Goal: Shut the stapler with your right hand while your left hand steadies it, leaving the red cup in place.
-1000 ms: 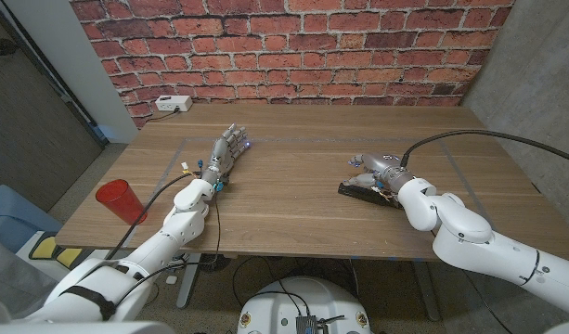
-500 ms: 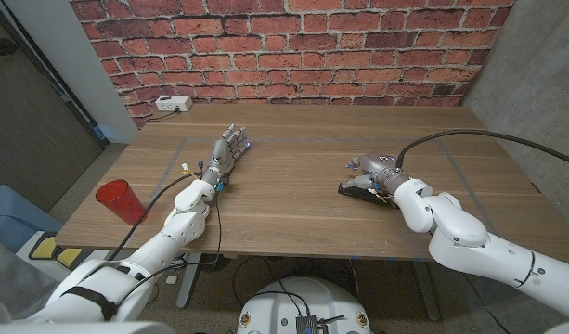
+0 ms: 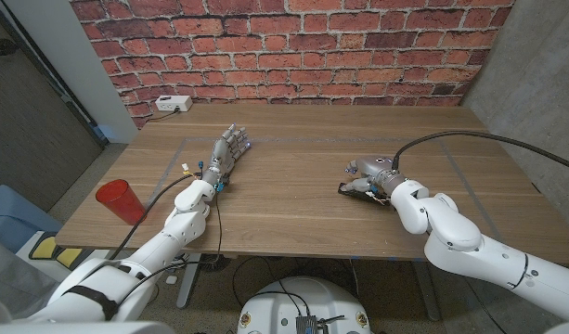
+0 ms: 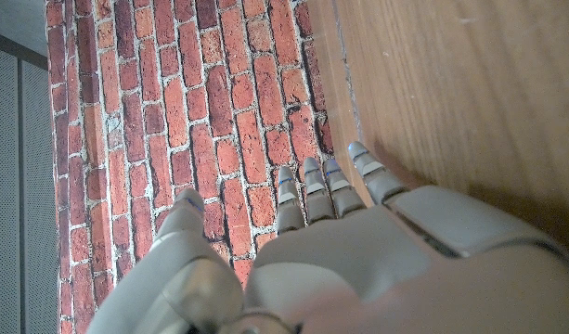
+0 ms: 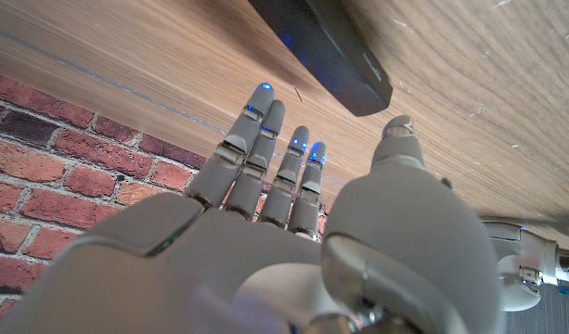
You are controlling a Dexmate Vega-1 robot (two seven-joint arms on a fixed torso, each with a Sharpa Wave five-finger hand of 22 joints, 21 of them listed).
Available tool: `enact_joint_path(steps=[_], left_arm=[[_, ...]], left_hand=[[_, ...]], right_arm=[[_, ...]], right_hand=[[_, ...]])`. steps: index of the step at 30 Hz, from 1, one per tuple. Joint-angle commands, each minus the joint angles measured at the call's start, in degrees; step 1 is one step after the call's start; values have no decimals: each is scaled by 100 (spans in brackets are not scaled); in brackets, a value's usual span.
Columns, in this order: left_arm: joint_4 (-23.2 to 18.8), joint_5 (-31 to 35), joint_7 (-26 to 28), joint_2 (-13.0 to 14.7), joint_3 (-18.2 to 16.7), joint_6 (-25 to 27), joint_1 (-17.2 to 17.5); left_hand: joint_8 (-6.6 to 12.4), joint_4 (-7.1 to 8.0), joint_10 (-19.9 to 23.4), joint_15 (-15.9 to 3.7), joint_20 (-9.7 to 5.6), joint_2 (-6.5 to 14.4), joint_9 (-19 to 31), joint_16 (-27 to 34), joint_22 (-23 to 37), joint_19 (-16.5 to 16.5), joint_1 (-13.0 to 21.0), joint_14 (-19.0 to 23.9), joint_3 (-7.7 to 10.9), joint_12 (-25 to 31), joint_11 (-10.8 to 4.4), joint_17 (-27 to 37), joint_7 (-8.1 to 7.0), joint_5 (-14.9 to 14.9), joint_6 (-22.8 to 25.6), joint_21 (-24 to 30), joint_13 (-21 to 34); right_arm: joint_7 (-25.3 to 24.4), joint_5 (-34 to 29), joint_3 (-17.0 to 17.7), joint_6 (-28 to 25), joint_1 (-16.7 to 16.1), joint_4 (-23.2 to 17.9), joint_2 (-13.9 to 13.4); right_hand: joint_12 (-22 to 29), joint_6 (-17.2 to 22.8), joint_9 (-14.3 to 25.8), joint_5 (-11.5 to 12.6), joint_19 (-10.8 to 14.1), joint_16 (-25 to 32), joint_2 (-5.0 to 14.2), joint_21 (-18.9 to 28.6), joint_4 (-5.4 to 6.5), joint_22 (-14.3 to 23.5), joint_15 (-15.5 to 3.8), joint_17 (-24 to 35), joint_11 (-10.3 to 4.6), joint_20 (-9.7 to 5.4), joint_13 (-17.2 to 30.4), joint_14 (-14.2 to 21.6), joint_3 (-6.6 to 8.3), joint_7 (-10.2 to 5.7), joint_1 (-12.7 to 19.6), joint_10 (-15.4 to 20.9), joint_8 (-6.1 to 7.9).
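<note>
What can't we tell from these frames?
- Head view: the right hand covers most of the stapler; open or shut is unclear.
- Right wrist view: the stapler is cut off by the picture's edge.

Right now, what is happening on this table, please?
A two-armed robot is working on a black stapler lying on the wooden table. Its right hand is over the stapler with its fingers apart, not clearly gripping it. The left hand is far from the stapler, fingers extended, holding nothing, so it is not steadying anything yet. The red cup stands upright near the table's left edge, untouched.
</note>
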Motion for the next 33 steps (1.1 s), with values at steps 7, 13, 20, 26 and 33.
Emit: enact_joint_path(steps=[7,13,20,26,33], left_arm=[[47,14,-1,-37,19,20,-23],[2,15,29,-10,8,35,2],[-1,5,24,-9,4,39,12],[74,-4,3,-41,6,24,-9],[94,1,-6,-46,11,23,-18]], left_hand=[[2,17,92,-78,-12,24,27,34,11,58,-14,63,-16,37,0,17,5,-7,40,18,12],[-1,25,93,-79,-11,25,27,35,11,58,-26,67,-21,36,-5,19,-2,-8,37,17,12],[2,33,99,-81,-13,25,26,33,11,59,-38,66,-27,37,-4,20,11,-8,50,17,13],[1,39,111,-98,-15,27,26,38,11,66,-47,84,-31,41,-11,21,2,-8,53,19,13],[6,47,147,-114,-25,28,25,46,11,72,-60,115,-37,53,-30,21,10,-7,76,20,14]], right_arm=[[330,-656,-95,34,-89,170,176],[384,-760,-74,82,-111,220,225],[588,-1079,-143,47,-68,296,289],[715,-1255,-160,58,-57,380,370],[840,-1302,-106,43,-89,424,429]], right_hand=[[152,87,76,-8,10,-2,1,13,4,26,-942,56,18,-24,82,61,-2,49,55,265,49],[172,79,104,-9,-26,0,-8,-6,-12,27,-936,83,19,-15,110,71,5,57,83,267,50],[188,41,136,-17,-54,-22,-15,-22,-7,28,-928,101,50,7,144,59,1,93,75,248,41],[242,115,167,-20,-42,0,-1,-21,0,30,-936,134,55,1,176,127,7,107,71,324,75],[262,110,217,-27,-24,-83,-23,-17,-10,37,-928,141,8,-4,222,18,5,23,82,284,83]])
